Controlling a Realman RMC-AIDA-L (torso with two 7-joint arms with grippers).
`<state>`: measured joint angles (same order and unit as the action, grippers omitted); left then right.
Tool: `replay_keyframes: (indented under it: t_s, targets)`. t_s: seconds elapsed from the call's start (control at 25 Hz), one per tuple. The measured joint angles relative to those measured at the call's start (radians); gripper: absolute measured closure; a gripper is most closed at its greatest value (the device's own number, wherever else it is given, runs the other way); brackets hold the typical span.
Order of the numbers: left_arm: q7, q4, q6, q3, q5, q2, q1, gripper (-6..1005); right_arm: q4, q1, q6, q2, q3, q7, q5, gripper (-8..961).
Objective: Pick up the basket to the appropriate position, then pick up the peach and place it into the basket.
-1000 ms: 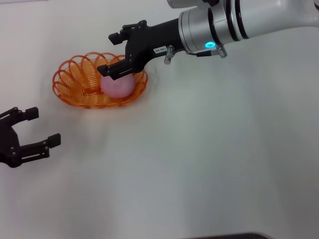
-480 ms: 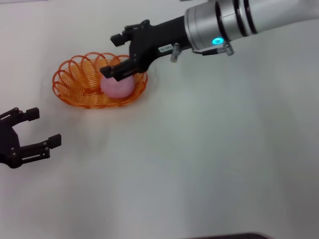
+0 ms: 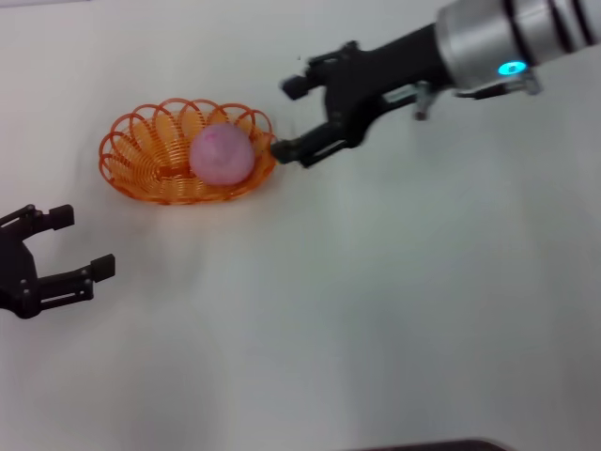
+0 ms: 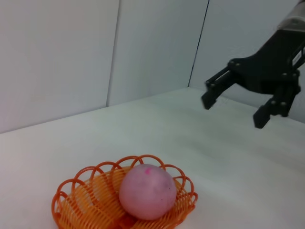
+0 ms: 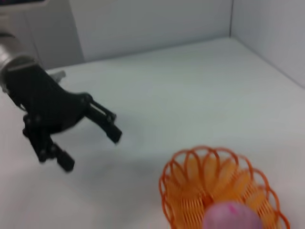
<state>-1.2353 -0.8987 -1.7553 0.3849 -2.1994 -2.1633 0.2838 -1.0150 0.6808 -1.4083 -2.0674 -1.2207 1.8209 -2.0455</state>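
The peach (image 3: 223, 154) sat inside the orange wire basket (image 3: 136, 162), toward its right half, resting on the woven floor with the scalloped rim looping around it. The basket stood flat on the white table (image 3: 376, 301), on my left side and toward the far edge.

My right gripper (image 3: 288, 117) hung just beside the basket's right rim, clear of the peach and holding nothing. Its two black fingers were spread wide apart, one fingertip (image 3: 282, 150) low and nearly at the rim, the other higher and farther back. From my left wrist camera, that same right gripper (image 4: 235, 109) showed above the table, beyond the basket (image 4: 71, 195), with open air between its fingers and the peach (image 4: 147, 192).

My left gripper (image 3: 68, 241) rested low at the near left of the table, well apart from the basket, fingers splayed and empty. My right wrist camera caught it (image 5: 90, 146) the same way, beside the basket (image 5: 190, 191) with the peach (image 5: 231, 215) in it.
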Motion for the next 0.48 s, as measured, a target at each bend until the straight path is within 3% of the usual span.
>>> replay_keyframes:
  t_s: [0.28, 0.48]
  targets:
    - [-0.011, -0.003, -0.001, 0.0, 0.0, 0.0, 0.005, 94, -0.013, -0.018, -0.091, 0.005, 0.106, 0.0, -0.084, 35]
    - [-0.013, -0.006, -0.002, 0.0, 0.004, 0.0, 0.01, 94, -0.013, -0.066, -0.094, -0.016, 0.174, -0.09, -0.069, 37]
